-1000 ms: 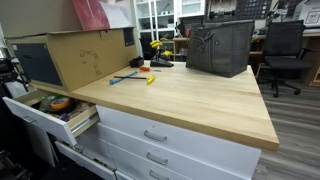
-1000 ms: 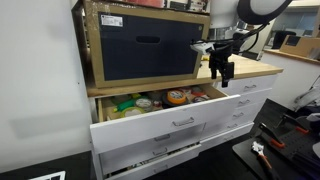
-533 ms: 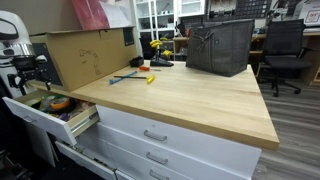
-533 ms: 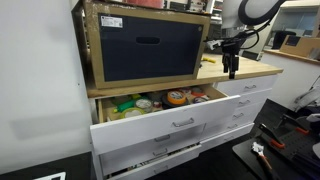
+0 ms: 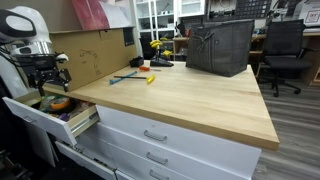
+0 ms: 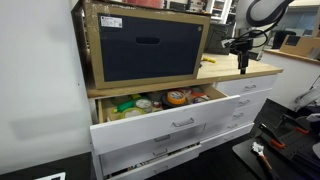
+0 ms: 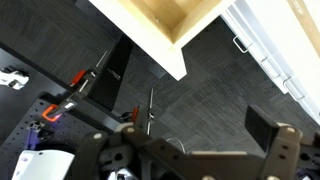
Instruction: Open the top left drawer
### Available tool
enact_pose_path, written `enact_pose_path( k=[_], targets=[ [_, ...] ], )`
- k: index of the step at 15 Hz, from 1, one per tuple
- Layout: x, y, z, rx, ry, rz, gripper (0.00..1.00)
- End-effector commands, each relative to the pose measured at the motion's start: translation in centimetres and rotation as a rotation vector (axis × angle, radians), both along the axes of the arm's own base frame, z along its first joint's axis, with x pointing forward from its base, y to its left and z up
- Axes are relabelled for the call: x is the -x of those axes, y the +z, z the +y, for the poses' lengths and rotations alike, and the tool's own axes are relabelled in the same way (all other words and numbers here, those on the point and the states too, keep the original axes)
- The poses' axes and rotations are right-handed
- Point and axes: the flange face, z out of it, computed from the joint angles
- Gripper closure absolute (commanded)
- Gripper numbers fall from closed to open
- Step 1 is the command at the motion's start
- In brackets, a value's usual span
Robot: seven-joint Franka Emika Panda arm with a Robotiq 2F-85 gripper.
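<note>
Jaws are seen spread and empty; the top left drawer [image 6: 140, 128] is already pulled out.

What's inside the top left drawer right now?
The top left drawer stands open. Inside lie mixed small items: an orange round thing, something green, and other clutter too small to name. Its rear is hidden under the countertop, and the front panel covers the near bottom.

some of what lies in the top left drawer [image 6: 150, 125] is too small and blurred to name.
</note>
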Motion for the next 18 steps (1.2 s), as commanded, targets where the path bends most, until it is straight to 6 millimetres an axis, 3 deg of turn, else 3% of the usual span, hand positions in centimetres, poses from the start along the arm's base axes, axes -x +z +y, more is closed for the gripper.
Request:
enact_pose_path(
  k=[1, 4, 7, 11, 13, 14, 16, 18],
  targets=[
    [0.7, 2.0, -4.6, 0.037, -0.062, -0.026, 0.0],
    [1.0, 3.2, -6.8, 0.073, -0.094, -0.051, 0.0],
    [2.0, 4.5, -6.0, 0.099, -0.098, -0.077, 0.0],
    [2.7, 5.6, -1.5, 0.167, -0.035, -0.122, 0.0],
    [2.4, 5.3, 2.5, 0.157, 0.026, -0.131, 0.0],
    [1.7, 5.2, 0.4, 0.145, 0.005, -0.118, 0.0],
    [2.1, 5.1, 3.1, 0.153, 0.047, -0.123, 0.0],
    [2.3, 5.1, 3.4, 0.157, 0.053, -0.123, 0.0]
  ],
)
